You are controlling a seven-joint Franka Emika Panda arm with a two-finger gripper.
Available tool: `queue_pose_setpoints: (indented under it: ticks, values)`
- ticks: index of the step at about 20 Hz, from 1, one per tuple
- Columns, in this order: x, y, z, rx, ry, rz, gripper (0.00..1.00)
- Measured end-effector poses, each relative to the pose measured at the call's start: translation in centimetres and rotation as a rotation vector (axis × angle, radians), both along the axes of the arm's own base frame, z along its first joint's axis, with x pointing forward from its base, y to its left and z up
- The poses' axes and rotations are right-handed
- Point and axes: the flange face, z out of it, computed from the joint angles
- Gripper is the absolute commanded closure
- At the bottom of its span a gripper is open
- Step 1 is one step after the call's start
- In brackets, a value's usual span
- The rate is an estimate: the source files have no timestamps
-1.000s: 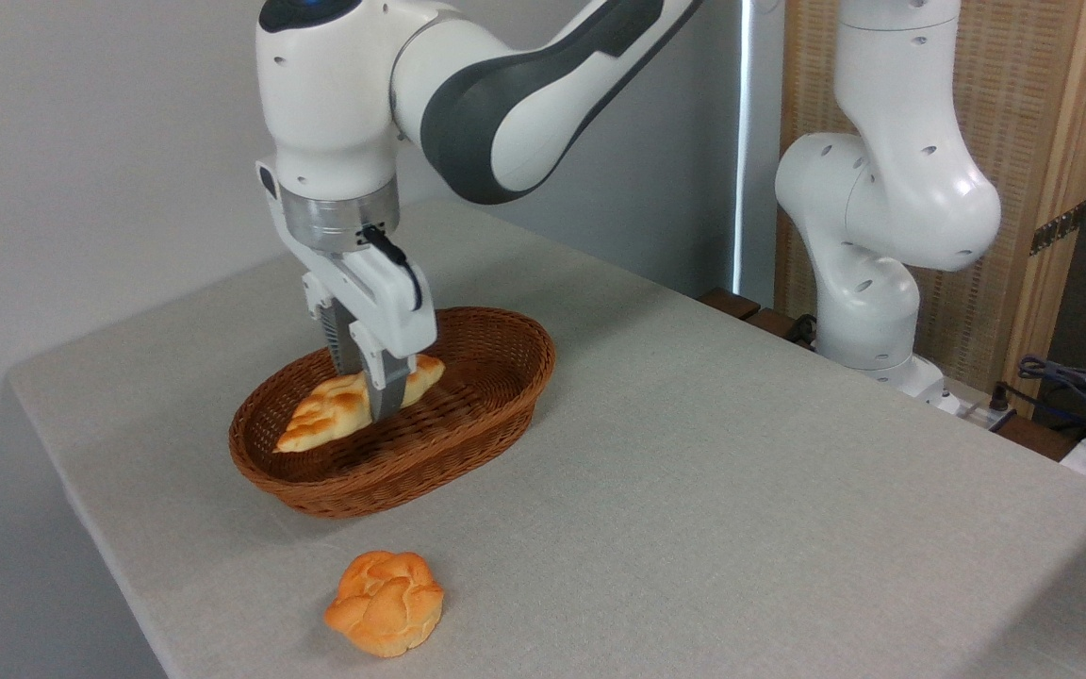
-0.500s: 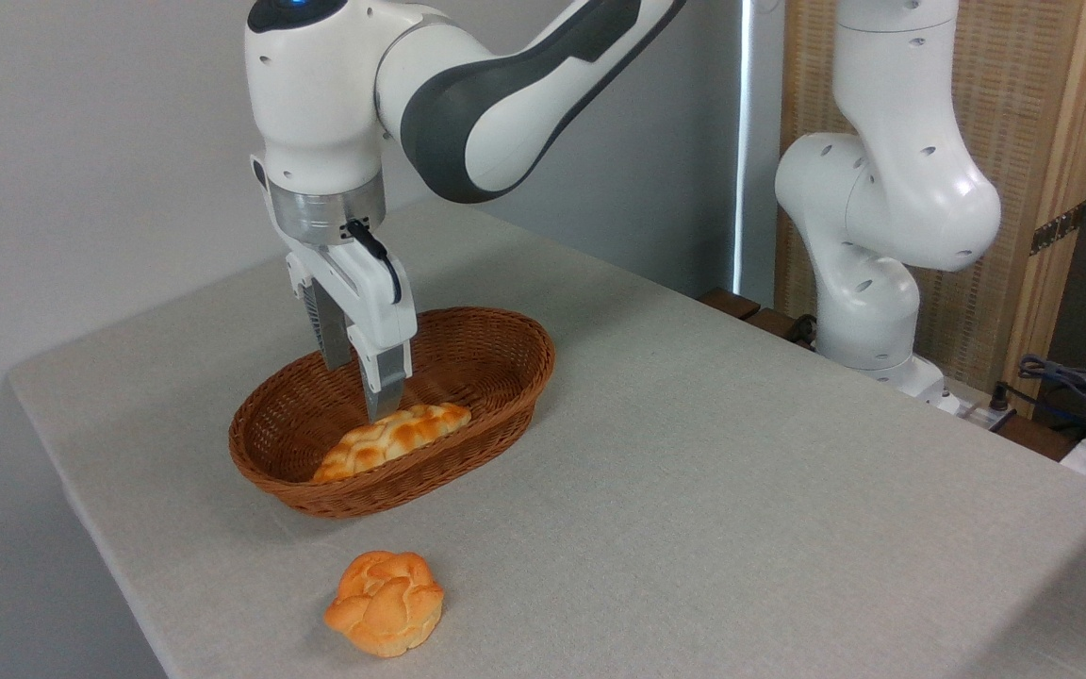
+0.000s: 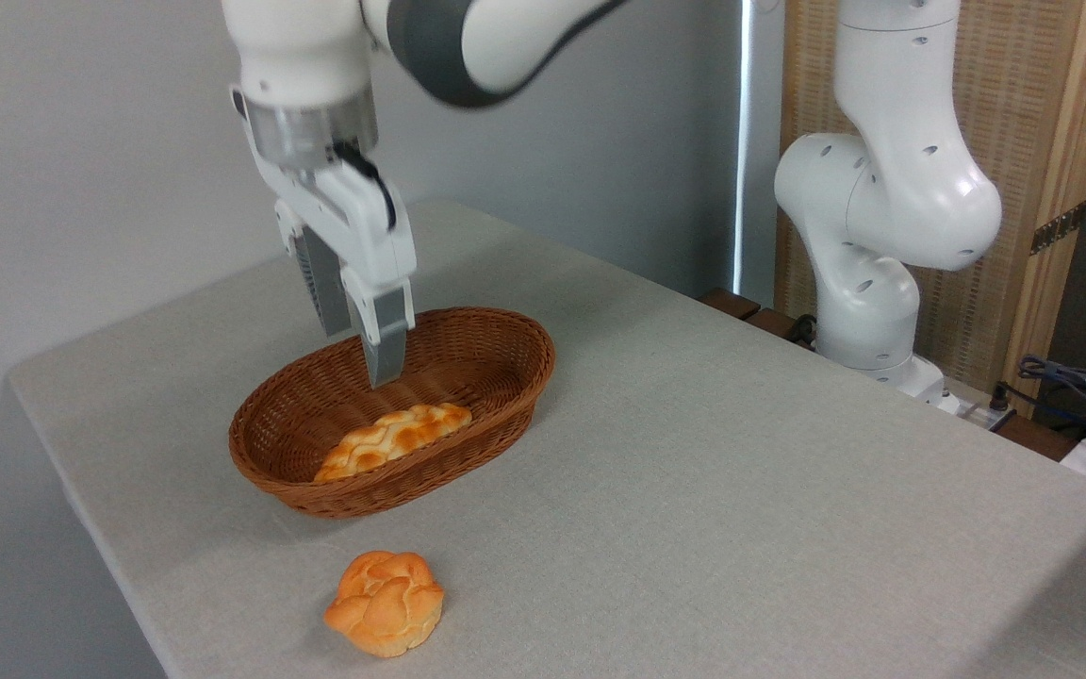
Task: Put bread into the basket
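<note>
The bread (image 3: 392,439), a long golden braided loaf, lies inside the reddish-brown wicker basket (image 3: 505,396), along its near wall. My gripper (image 3: 359,354) hangs above the basket's middle, clear of the loaf, with its two fingers apart and nothing between them. The front finger (image 3: 385,351) points straight down; the rear finger is partly hidden behind it.
A small round knotted orange bun (image 3: 385,603) sits on the grey table (image 3: 741,490) near the front edge, in front of the basket. The arm's white base (image 3: 873,283) stands at the back right, with cables (image 3: 1080,391) at the far right edge.
The gripper let go of the bread, which dropped onto the basket floor by the near wall. Since then the gripper has risen well above the loaf, staying open.
</note>
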Motion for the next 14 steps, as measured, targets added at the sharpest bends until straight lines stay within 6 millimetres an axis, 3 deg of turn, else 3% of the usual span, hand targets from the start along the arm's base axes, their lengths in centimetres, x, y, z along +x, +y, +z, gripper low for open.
queue_pose_setpoints:
  ticks: [2, 8, 11, 14]
  values:
    - [0.0, 0.8, 1.3, 0.045, 0.004, -0.006, 0.0]
    - [0.3, 6.2, 4.9, 0.079, 0.013, 0.062, 0.0]
    - [0.2, 6.5, 6.4, 0.077, -0.009, 0.067, 0.0]
    - [0.1, 6.3, 6.3, 0.077, -0.007, 0.064, 0.0]
